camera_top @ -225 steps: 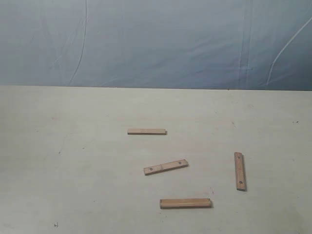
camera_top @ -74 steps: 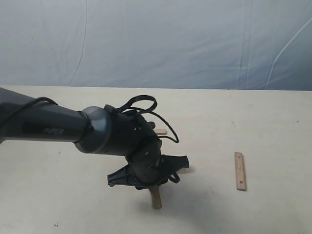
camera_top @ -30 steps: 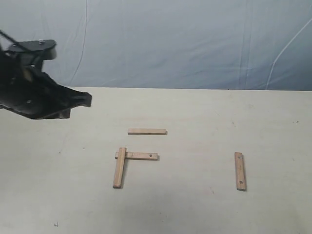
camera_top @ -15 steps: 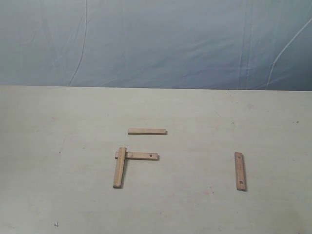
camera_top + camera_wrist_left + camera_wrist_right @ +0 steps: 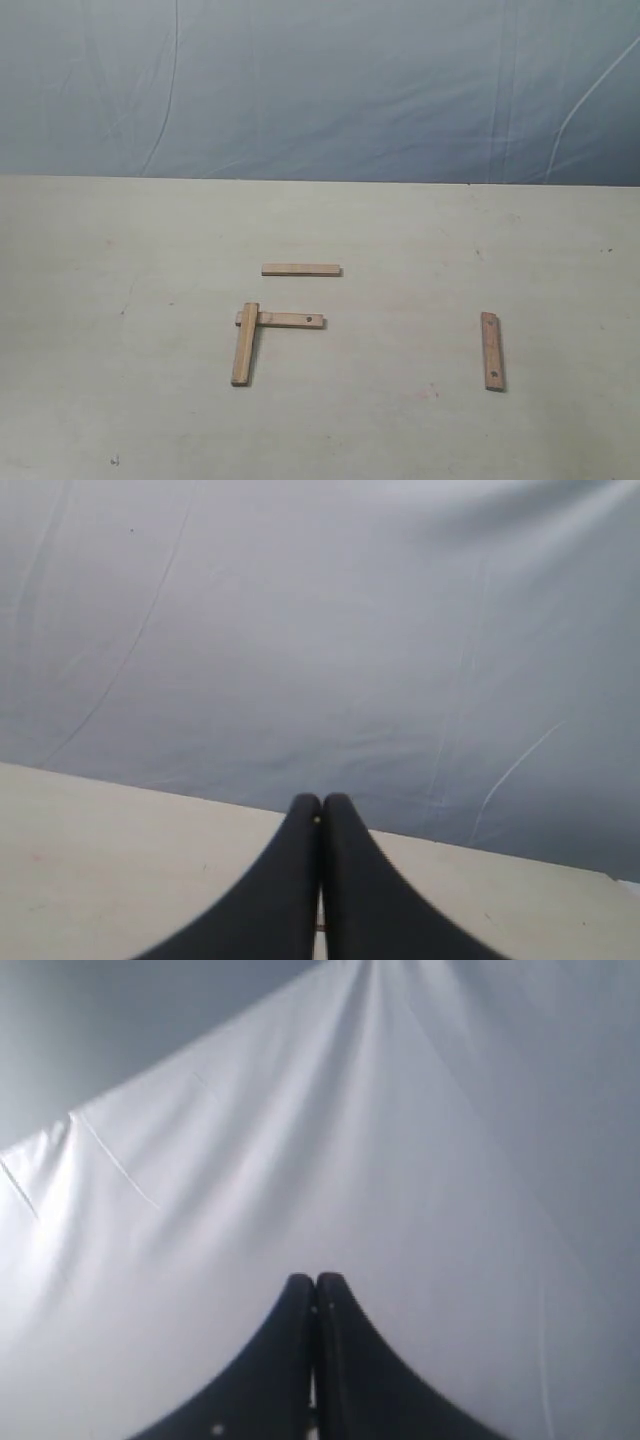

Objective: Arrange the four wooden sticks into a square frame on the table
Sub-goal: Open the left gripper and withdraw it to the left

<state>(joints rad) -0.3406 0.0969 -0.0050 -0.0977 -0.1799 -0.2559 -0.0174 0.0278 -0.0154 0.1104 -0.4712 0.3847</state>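
Four wooden sticks lie on the pale table (image 5: 120,400) in the exterior view. One stick (image 5: 301,270) lies crosswise near the middle. Below it a holed stick (image 5: 290,320) lies crosswise, and an upright stick (image 5: 245,344) overlaps its left end, making an L. The fourth stick (image 5: 491,350), with two holes, lies apart at the right. No square frame is formed. Neither arm shows in the exterior view. My left gripper (image 5: 321,803) is shut and empty, facing the table's far edge. My right gripper (image 5: 315,1280) is shut and empty, facing the cloth.
A grey-blue cloth backdrop (image 5: 320,90) hangs behind the table's far edge. The table (image 5: 90,880) also shows in the left wrist view, with the backdrop (image 5: 320,630) above it. The right wrist view shows only pale cloth (image 5: 300,1140).
The left arm put two sticks into an L left of centre, then withdrew up and left out of the exterior view. Over the last half second no stick has moved, but my right arm has risen.
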